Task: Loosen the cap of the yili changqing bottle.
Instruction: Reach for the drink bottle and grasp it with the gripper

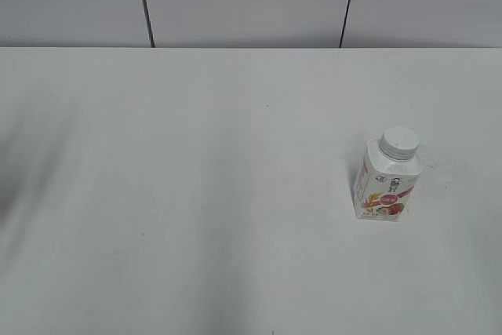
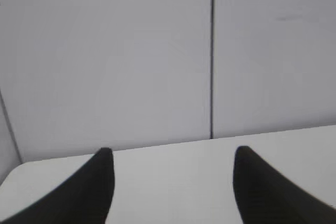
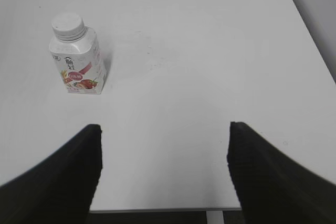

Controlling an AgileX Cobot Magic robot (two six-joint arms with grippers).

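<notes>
Item: yili changqing bottle [image 1: 387, 182], upright on surface [image 1: 196, 194], cap [image 1: 399, 143] on. Left claw [image 2: 172, 174] and right claw [image 3: 164, 150] released, empty. We judge tipping likely if twisted unbraced.

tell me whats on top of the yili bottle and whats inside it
A white cap sits on the neck of the yili changqing bottle. The opaque walls and the cap hide whatever is inside.

The left gripper [image 2: 170, 153] is showing two matte black fingers [image 2: 100, 187] tapering to rounded tips. The right gripper [image 3: 164, 129] is presenting identical black fingers [image 3: 252, 166], broad-based, with no visible markings.
</notes>
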